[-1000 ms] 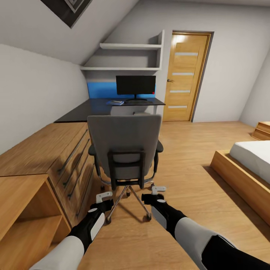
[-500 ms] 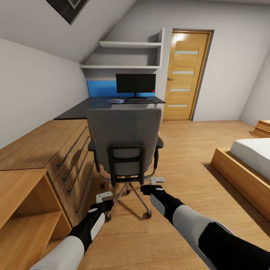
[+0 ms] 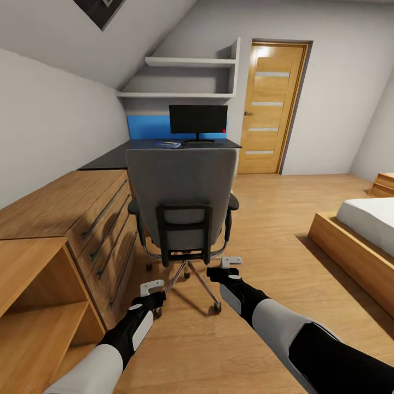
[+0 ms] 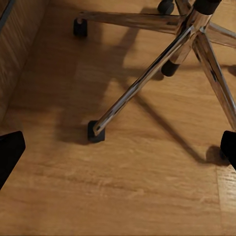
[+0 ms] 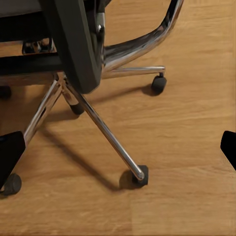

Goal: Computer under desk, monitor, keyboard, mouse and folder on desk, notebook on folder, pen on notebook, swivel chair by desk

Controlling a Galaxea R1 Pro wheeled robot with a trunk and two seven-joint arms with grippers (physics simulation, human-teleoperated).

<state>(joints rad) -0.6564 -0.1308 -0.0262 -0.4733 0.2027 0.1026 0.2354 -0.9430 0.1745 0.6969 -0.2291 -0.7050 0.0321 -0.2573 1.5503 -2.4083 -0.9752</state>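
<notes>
I am holding my left gripper point(image 3: 152, 285) and right gripper point(image 3: 231, 264) wide open and empty just behind the swivel chair point(image 3: 182, 205), which is facing the desk point(image 3: 143, 145), and pushing off-centre is risking a spin into the wooden drawers point(image 3: 104, 230)

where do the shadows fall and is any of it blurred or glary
Head view: sharp, evenly lit, and the grey upholstered swivel chair hides much of the glossy black desk. Left wrist view: the chair's chrome legs throw soft dark shadows across the wooden floor and carry bright highlights. Right wrist view: similar leg shadows, slightly soft render, no glare.
</notes>
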